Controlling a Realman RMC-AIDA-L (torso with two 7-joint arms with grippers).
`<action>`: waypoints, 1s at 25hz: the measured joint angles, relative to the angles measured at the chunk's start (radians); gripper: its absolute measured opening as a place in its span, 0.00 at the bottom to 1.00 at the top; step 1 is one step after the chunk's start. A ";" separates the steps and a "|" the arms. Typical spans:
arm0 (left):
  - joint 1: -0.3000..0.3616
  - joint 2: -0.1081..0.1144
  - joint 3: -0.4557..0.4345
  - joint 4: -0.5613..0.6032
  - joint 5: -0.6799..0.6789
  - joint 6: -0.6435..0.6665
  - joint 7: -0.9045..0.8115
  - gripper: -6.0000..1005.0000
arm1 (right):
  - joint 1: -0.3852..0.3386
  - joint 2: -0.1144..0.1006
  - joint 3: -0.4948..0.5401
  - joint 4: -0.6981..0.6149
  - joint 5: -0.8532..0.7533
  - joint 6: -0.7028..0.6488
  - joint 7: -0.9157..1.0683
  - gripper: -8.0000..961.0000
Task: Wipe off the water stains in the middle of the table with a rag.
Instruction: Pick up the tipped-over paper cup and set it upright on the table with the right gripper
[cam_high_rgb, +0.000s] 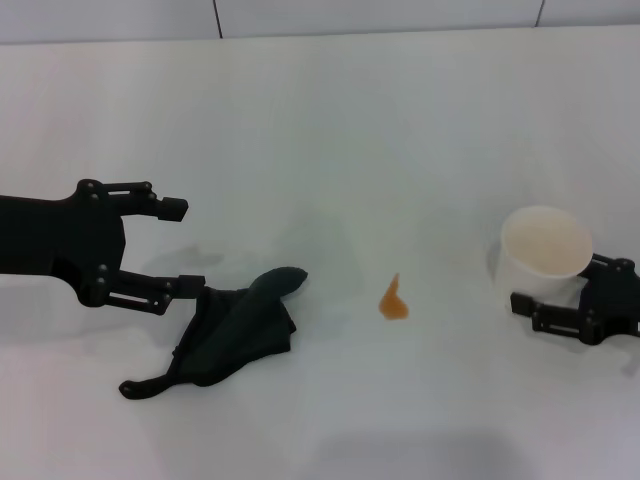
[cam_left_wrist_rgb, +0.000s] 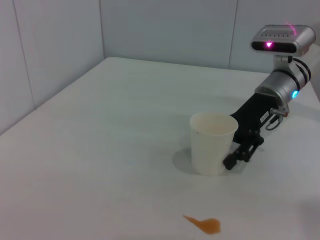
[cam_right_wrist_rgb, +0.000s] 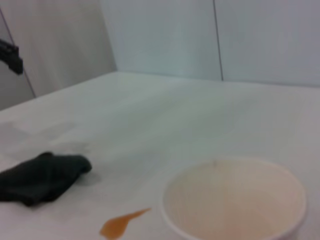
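The rag (cam_high_rgb: 238, 325), dark green-black and crumpled with a thin tail, lies on the white table (cam_high_rgb: 330, 130) left of centre. My left gripper (cam_high_rgb: 180, 247) is open and empty just left of it, its lower fingertip (cam_high_rgb: 190, 285) at the rag's upper edge. The water stain (cam_high_rgb: 393, 301), a small orange teardrop blot, sits to the right of the rag, with bare table between them. It also shows in the left wrist view (cam_left_wrist_rgb: 205, 224) and the right wrist view (cam_right_wrist_rgb: 120, 224), where the rag (cam_right_wrist_rgb: 42, 177) lies beyond it. My right gripper (cam_high_rgb: 565, 305) rests at the far right.
A whitish plastic cup (cam_high_rgb: 545, 253) stands upright to the right of the stain, directly against my right gripper. The cup (cam_left_wrist_rgb: 212, 143) and the right gripper (cam_left_wrist_rgb: 240, 150) also show in the left wrist view. A wall runs along the table's far edge.
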 joint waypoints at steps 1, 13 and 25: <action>0.000 0.000 0.000 0.000 0.000 0.000 0.000 0.89 | 0.000 0.000 0.001 -0.005 -0.015 0.000 0.010 0.79; -0.001 0.001 0.000 0.000 0.000 0.000 0.000 0.89 | -0.056 0.003 0.001 -0.121 -0.064 -0.012 0.076 0.88; 0.000 0.000 0.000 0.002 -0.004 0.000 0.000 0.89 | -0.102 0.002 0.014 -0.179 -0.064 -0.016 0.093 0.88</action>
